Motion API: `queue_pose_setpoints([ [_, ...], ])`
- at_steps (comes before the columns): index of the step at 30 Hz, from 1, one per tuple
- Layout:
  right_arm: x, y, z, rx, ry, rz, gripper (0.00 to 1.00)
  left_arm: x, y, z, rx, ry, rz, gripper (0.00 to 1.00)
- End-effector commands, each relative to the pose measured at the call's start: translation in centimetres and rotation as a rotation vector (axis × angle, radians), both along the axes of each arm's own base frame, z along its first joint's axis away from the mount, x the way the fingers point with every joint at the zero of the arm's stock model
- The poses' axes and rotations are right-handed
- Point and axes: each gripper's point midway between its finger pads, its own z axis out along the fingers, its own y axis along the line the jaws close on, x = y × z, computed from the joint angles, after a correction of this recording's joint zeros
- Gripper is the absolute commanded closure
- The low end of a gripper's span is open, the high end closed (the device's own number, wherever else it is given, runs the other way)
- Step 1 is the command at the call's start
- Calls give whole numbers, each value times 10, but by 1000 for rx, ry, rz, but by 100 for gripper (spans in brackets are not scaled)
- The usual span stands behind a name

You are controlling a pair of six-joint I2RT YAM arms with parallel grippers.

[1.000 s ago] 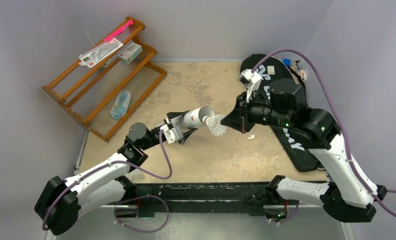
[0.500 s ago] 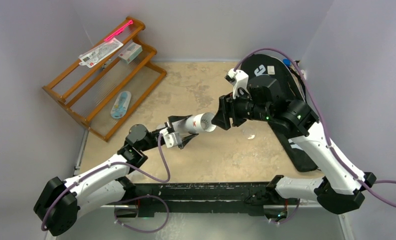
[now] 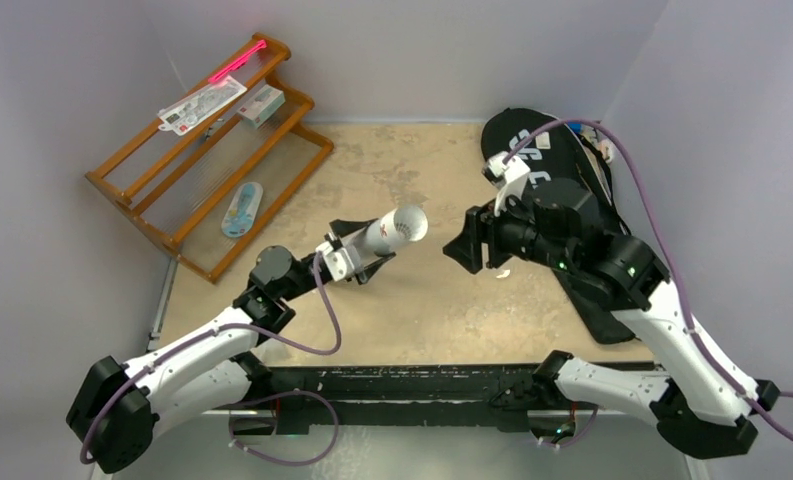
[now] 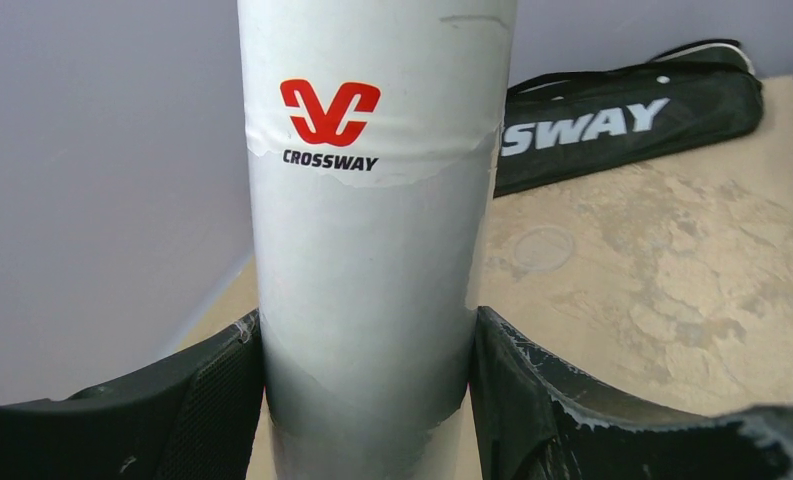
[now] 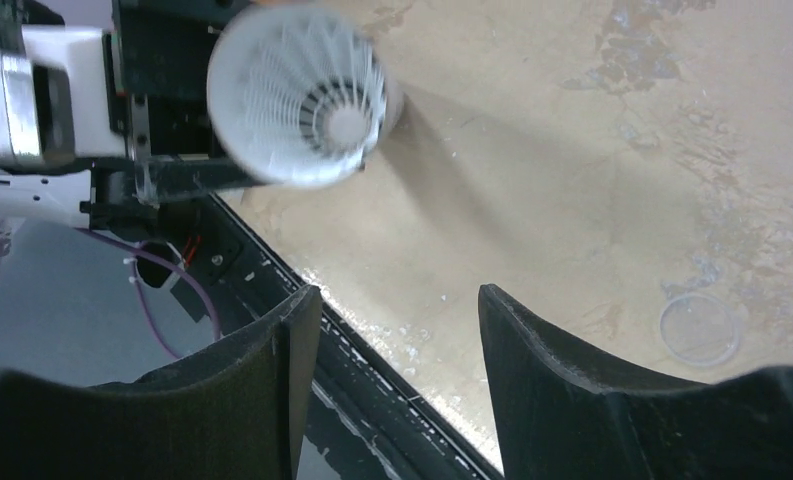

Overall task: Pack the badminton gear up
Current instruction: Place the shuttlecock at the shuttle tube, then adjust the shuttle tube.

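Above the table (image 3: 422,320), the right fingers (image 5: 262,400), newly parted and empty, leave a shuttlecock (image 5: 317,110) inside the tube (image 3: 387,233) that the left fingers (image 4: 212,400) clamp.

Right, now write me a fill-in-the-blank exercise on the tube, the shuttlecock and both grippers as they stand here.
1. The ___ gripper holds the white tube.
2. The shuttlecock sits ___ the tube's open end.
3. The jaws of the right gripper stand ___, with nothing between them.
4. The dark lettering under the tube's red logo reads ___.

Missing words: left; inside; open; CROSSWAY.
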Motion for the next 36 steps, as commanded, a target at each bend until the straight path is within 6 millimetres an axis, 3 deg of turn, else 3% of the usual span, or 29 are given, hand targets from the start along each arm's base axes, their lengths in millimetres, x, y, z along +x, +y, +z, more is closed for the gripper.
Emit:
queue_pose_setpoints([
  [1,-3,-2,6,64,-95,29,39,25,13,29,-106,119,166,78],
  [7,-5,0,-19,80,-121,51,38,41,37,43,-202,142,319,78],
  [10,-10,2,-31,114,-133,67,18,49,48,46,-223,168,393,78],
  [14,-8,7,-48,145,-121,63,11,54,60,44,-232,207,466,79],
  [20,5,17,-77,93,-72,53,9,55,84,39,-344,220,560,78],
  [26,3,28,-91,105,-57,105,9,38,106,55,-583,178,540,72],
  [29,6,28,-96,110,-75,94,9,32,102,69,-683,167,463,71],
  [36,21,29,-96,119,-219,95,6,39,59,99,-693,199,293,74],
])
